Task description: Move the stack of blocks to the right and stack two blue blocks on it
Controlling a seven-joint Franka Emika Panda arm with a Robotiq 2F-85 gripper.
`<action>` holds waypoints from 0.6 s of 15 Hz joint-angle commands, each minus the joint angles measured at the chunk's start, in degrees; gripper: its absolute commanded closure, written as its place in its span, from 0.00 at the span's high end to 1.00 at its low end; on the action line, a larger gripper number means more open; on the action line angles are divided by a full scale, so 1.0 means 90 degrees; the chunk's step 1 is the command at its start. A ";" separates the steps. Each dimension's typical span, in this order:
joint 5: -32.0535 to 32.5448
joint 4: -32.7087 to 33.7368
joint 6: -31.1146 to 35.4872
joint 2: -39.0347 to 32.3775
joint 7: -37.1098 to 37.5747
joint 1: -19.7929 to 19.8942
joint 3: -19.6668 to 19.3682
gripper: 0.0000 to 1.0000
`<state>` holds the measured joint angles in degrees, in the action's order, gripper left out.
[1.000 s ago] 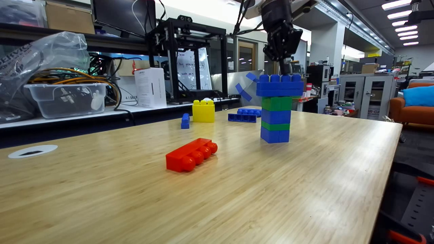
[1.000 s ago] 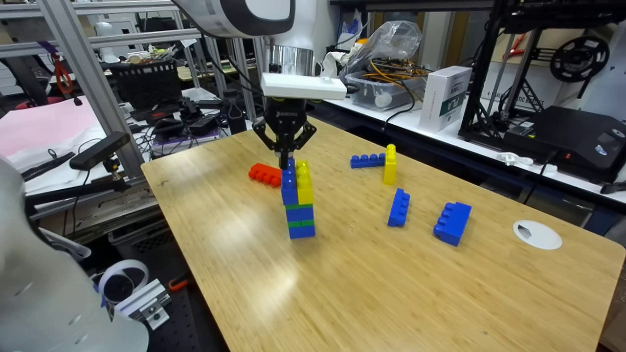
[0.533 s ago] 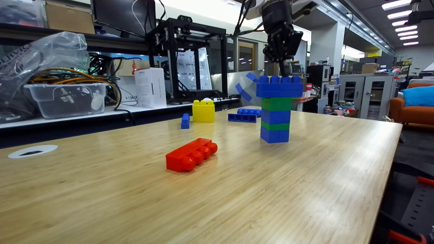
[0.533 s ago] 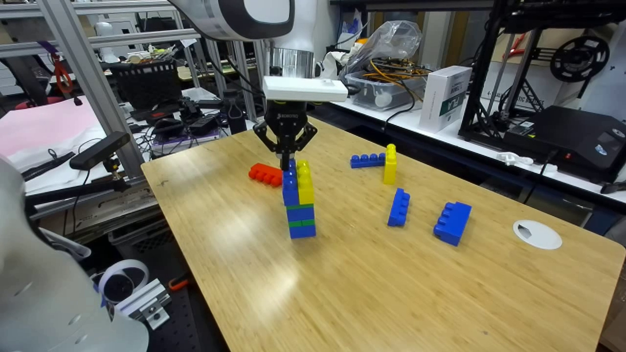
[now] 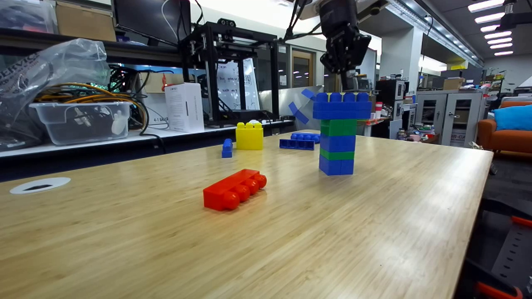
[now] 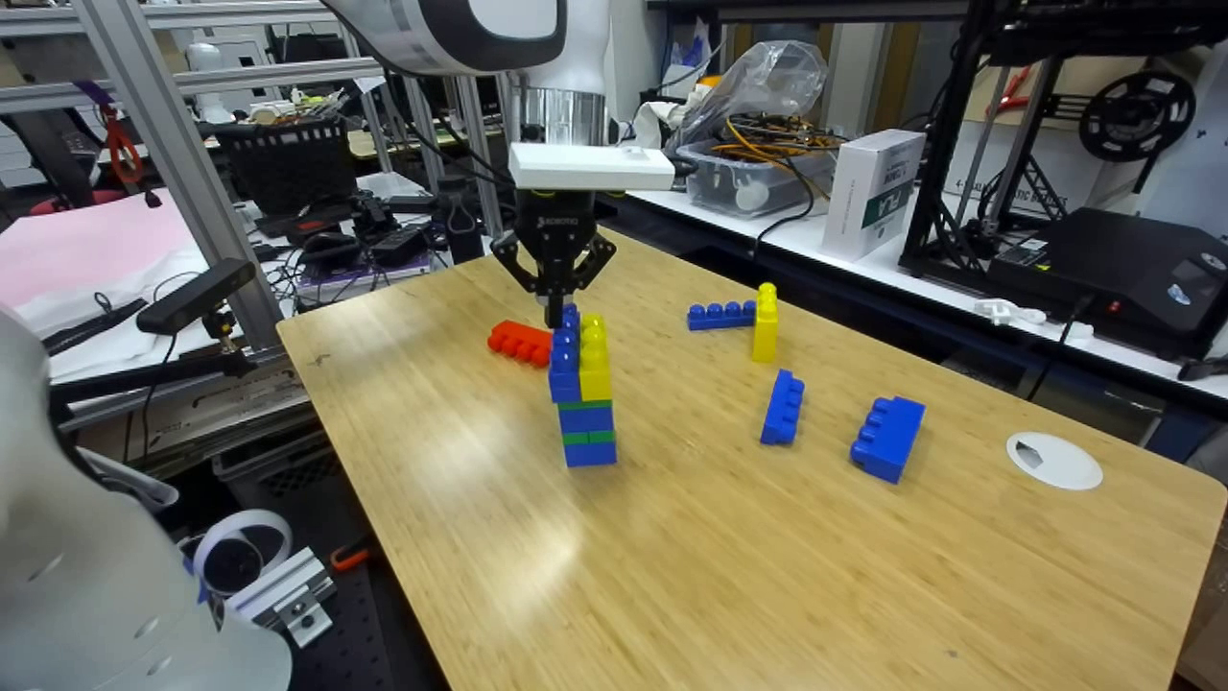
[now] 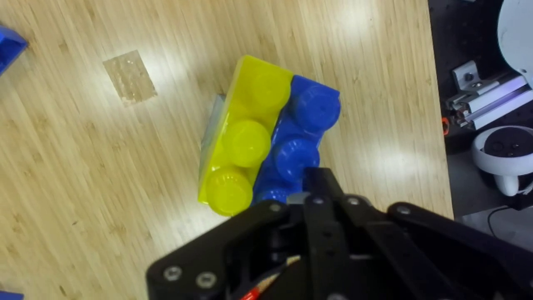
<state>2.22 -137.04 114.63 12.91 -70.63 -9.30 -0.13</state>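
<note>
"Blue is lowest in the stack of blocks (image 6: 587, 418), correct?"

"Correct. It stands upright on the wooden table (image 6: 729, 576), and above the blue come green, blue and once more green. On top, a yellow brick (image 6: 596, 372) and a blue block (image 6: 566, 378) lie side by side."

"How is the gripper (image 6: 555, 317)?"

"Its jaws are pressed together, near the studs of this blue block. Whether the fingertips (image 7: 320, 180) touch them, I cannot tell: in the wrist view the gripper covers one end of the block."

"Does an exterior view help?"

"Only a little. In an exterior view the same blue block (image 5: 342, 109) hides almost all of its yellow neighbour."

"And the other bricks?"

"Three more blue blocks (image 6: 784, 408) lie on the table; in an exterior view, one blue block (image 5: 296, 144) covers part of another. In an exterior view, the stack hides one end of the long red brick (image 6: 519, 343). A lone yellow brick (image 6: 765, 328) stands very near a blue block (image 6: 720, 318), and I cannot say whether they touch. In the wrist view, two blue pieces (image 7: 10, 48) are cut off."
</note>
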 commanded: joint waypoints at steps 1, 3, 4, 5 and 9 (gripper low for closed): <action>0.0105 -0.0225 -0.0079 0.0798 -0.0136 0.0011 0.0149 0.00; 0.0183 -0.0171 -0.0206 0.1211 -0.0094 -0.0060 0.0220 0.00; 0.0176 -0.0121 -0.0295 0.1400 -0.0082 -0.0106 0.0237 0.00; 0.0144 -0.0055 -0.0399 0.1569 -0.0061 -0.0146 0.0229 0.00; -0.0093 0.0317 -0.0925 0.1889 0.0397 -0.0188 0.0190 0.00</action>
<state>2.77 -136.68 110.05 30.08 -70.33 -10.98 2.11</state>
